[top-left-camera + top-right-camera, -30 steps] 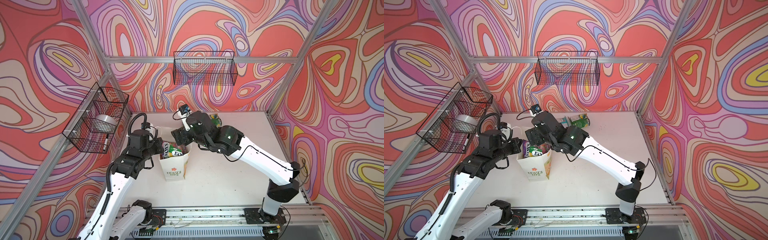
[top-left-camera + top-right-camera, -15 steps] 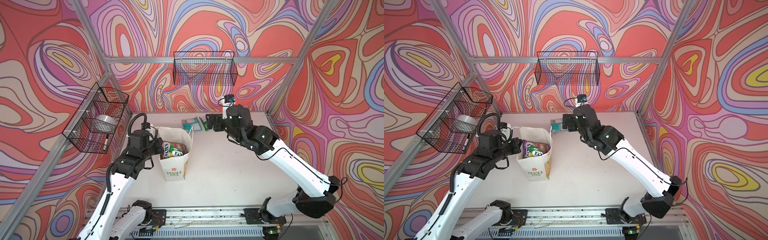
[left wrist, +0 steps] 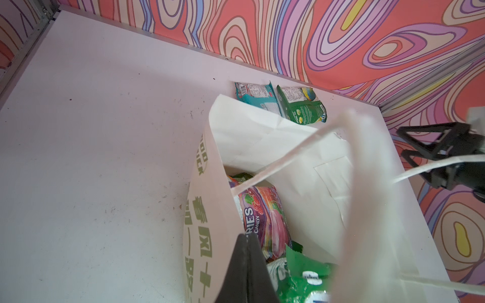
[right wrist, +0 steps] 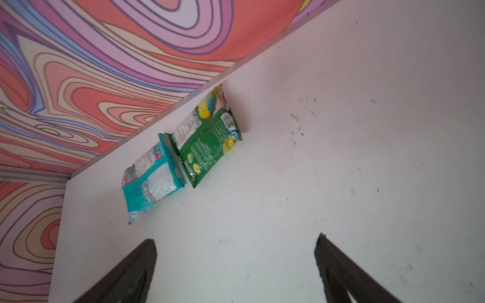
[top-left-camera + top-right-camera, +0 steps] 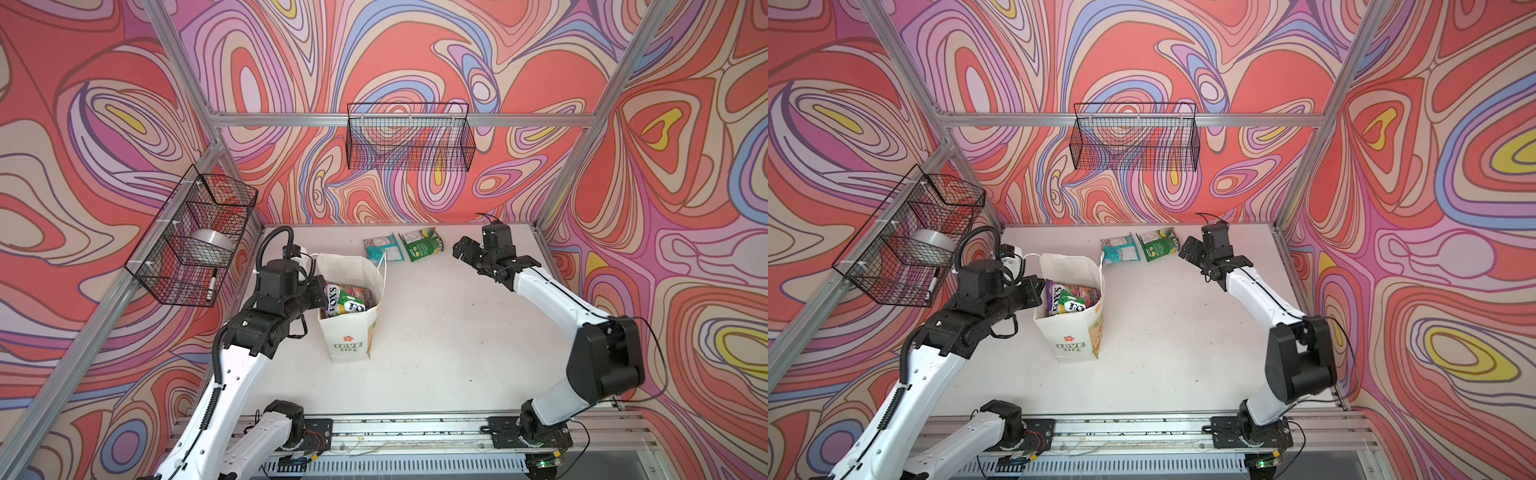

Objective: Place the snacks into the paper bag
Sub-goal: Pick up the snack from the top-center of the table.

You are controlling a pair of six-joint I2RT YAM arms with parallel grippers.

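Two glossy, crinkled packets lie flat on the white worktop (image 5: pixel 436 332) just ahead of the right gripper (image 5: pixel 460 250) (image 4: pixel 236 238). A green packet (image 5: pixel 420 245) (image 4: pixel 207 141) lies nearest its fingertips, and a teal packet (image 5: pixel 381 248) (image 4: pixel 151 181) touches that one's far edge. More snacks (image 5: pixel 347 299) (image 3: pixel 262 223), purple and green with white "FOX'S" lettering, are heaped inside the paper bag (image 5: pixel 349 332) (image 5: pixel 1069 332). It is a tall, creased white bag with thin cord handles (image 3: pixel 286 156), a red flower and green "LOVE LIFE" print, and it stands upright. The left gripper (image 5: pixel 319 291) is clamped tight on the bag's rim, with the packed snacks right beside its fingertips. The right gripper is spread wide and holds nothing, over bare, speckled worktop.
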